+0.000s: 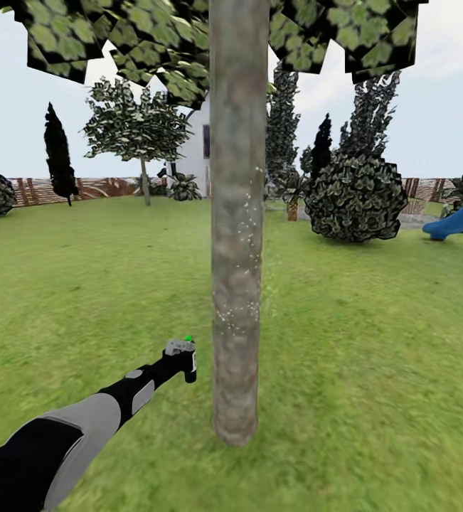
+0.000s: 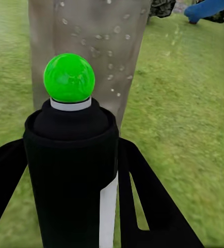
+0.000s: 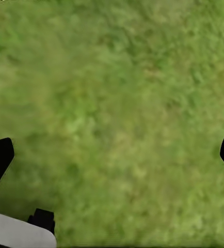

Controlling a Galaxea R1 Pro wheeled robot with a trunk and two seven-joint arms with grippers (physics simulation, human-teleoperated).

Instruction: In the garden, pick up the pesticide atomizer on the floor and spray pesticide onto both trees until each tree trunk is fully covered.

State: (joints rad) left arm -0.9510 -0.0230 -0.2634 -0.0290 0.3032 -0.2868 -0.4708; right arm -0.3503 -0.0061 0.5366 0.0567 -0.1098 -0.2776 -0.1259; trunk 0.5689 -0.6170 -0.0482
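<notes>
Nearest the left wrist camera stands the pesticide atomizer (image 2: 70,170), a dark bottle with a bright green dot on its top, clamped between the two black fingers (image 2: 153,206) of the left gripper (image 1: 183,361). Past the fingertips, close ahead, rises the tree trunk (image 1: 238,235), with white specks of pesticide (image 2: 99,44) dotted over its bark. In the head view the specks lie mostly along the trunk's middle stretch on the side away from the left arm (image 1: 67,434); the base looks bare, and the side towards the arm has specks only in a band across the lower middle.

By my reading, the spraying of this tree is in hand and only partly done. The next move likely calls for sweeping the nozzle lower and across, then round the trunk, before going to the other tree (image 1: 140,131) well beyond on the lawn (image 1: 373,341).

Dark tips of the right gripper (image 3: 112,155) show well apart at both edges over grass, so its fingers stand wide, holding nothing.
</notes>
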